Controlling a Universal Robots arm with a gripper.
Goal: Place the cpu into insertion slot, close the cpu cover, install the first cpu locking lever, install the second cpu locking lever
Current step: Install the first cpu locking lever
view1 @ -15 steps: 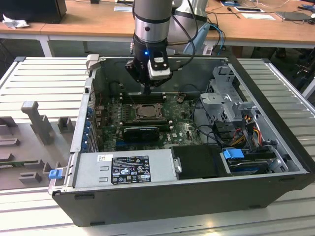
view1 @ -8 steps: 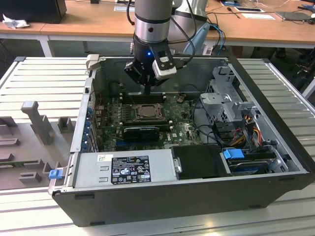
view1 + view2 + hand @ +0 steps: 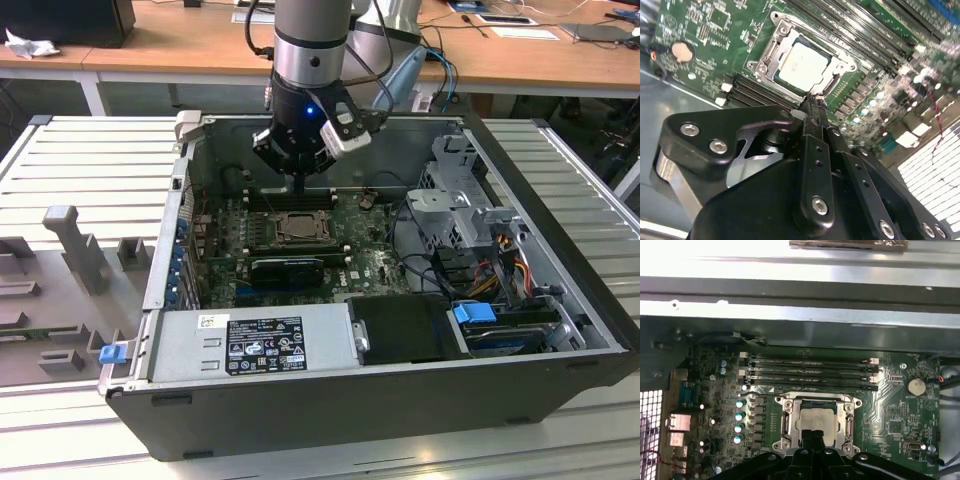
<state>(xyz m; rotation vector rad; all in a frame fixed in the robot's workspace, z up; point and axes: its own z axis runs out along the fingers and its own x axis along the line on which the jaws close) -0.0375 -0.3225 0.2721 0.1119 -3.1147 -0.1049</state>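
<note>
— One gripper (image 3: 812,102), Fig. a, second wrist view: I read its fingers (image 3: 810,150) as pressed together, with nothing held between them.

— Where do the tips stand?

— In both wrist views they overlap one edge of the slot (image 3: 781,429). I cannot tell whether they touch the metal or hang above it. In the exterior view, Fig. b, the gripper (image 3: 300,188) points straight down from the arm (image 3: 310,40) into the open case (image 3: 400,400), over the board (image 3: 370,265) and near the slot (image 3: 272,232).

— And the cpu?

— I see the cpu (image 3: 802,62) lying flat in the slot, its pale face showing through the open centre of the cover (image 3: 846,426). The cover lies down around it, framing all four sides. The first wrist view, Fig. c, gives the same reading: cpu (image 3: 815,420) seated, frame flat.

— What lies around the slot?

— Four long memory slots (image 3: 810,371) run parallel along one side of it, between it and the case wall (image 3: 800,315). A coin cell (image 3: 915,386) sits on the board beyond one corner. In the exterior view a power supply (image 3: 250,345) fills the near side of the case, drive bays (image 3: 470,215) stand on the exterior view's right, and a desk (image 3: 180,45) runs behind.
</note>
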